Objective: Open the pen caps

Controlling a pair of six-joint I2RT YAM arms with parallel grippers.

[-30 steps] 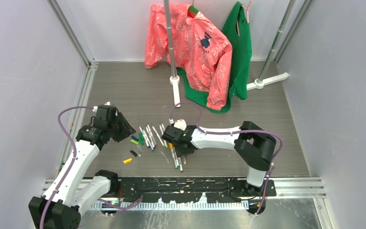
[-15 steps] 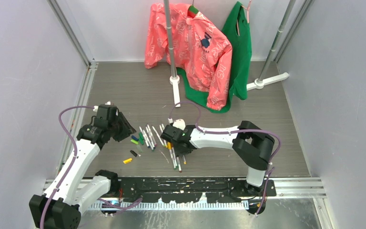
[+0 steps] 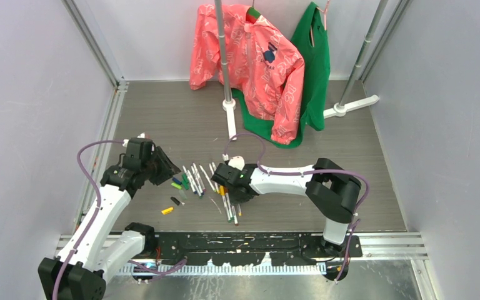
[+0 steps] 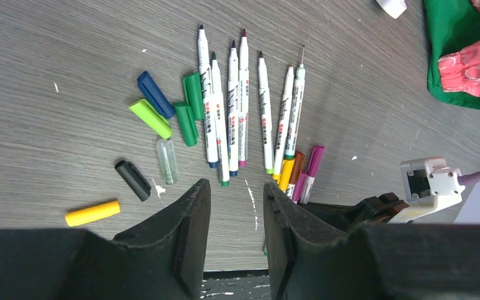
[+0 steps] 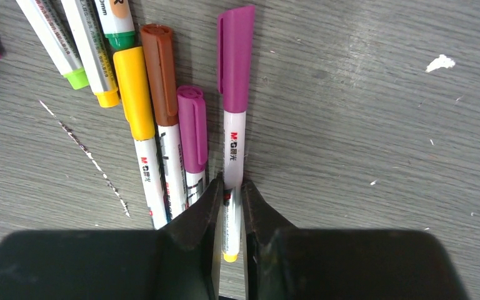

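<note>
My right gripper [image 5: 232, 187] is shut on the white barrel of a pen [image 5: 232, 156] that lies on the table, its magenta cap [image 5: 235, 56] on and pointing away. Three more capped pens lie just left of it: yellow [image 5: 134, 94], brown [image 5: 160, 75] and purple [image 5: 192, 128]. In the left wrist view, a row of uncapped pens [image 4: 237, 106] lies next to loose pen caps: blue [image 4: 155, 94], light green [image 4: 150, 118], green [image 4: 193, 95], clear [image 4: 167, 160], black [image 4: 132, 180] and yellow [image 4: 92, 213]. My left gripper [image 4: 236, 187] hangs open and empty above the table, near these.
A pink jacket [image 3: 256, 62] and a green garment [image 3: 315, 62] hang on a rack at the back, its pole [image 3: 225, 62] footed just behind the pens. Grey walls stand close on both sides. The right arm [image 3: 287, 178] reaches in low from the right.
The right gripper's fingers have closed in onto the magenta-capped pen's barrel. The left gripper has shifted slightly to the right, its opening unchanged.
</note>
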